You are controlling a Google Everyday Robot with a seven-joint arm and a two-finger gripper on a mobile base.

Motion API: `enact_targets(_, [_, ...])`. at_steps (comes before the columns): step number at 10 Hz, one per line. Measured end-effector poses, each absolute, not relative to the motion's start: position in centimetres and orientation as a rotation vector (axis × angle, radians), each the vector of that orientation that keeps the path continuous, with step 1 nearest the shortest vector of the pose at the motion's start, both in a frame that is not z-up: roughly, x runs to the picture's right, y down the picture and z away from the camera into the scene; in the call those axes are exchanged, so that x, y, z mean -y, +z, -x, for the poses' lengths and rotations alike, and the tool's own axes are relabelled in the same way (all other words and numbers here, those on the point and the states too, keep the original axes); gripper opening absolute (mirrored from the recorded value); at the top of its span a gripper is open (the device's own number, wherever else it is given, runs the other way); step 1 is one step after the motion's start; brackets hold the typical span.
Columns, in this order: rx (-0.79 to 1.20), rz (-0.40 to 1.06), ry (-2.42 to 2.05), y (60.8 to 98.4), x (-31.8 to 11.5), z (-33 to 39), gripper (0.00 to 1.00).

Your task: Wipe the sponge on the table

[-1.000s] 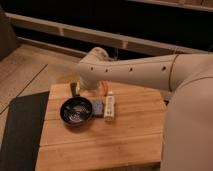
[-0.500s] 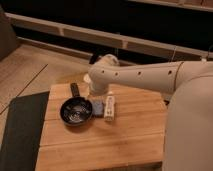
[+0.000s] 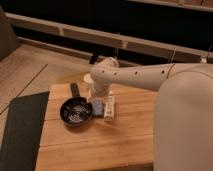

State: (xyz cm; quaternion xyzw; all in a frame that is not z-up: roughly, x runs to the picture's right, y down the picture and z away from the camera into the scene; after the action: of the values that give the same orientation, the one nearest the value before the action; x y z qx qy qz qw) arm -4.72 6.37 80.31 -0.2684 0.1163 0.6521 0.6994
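Sponge (image 3: 98, 108): small blue-grey block, lying flat on the wooden surface (image 3: 95, 150), in the back half and left of the middle. You have it wedged between two things. The black pan (image 3: 75, 111) is just beside it on the left and the white pack (image 3: 110, 109) just beside it on the right. I can't tell if it touches either one.

Your hand (image 3: 98, 97) is straight above the sponge, pointing down. Its jaws are part open. Contact with the sponge can't be made out, as the wrist blocks the view.

The white arm (image 3: 145, 76) reaches in from the right, across the back edge of the surface. The pan's black handle points to the back, apart from the sponge. A dark mat (image 3: 20, 132) runs along the left side of the surface.
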Motion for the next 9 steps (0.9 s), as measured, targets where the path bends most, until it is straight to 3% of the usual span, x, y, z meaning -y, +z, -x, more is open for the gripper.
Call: enact_targets(9, [-0.24, 0.574, 1.357, 81.6, -7.5, 4.3, 0.65])
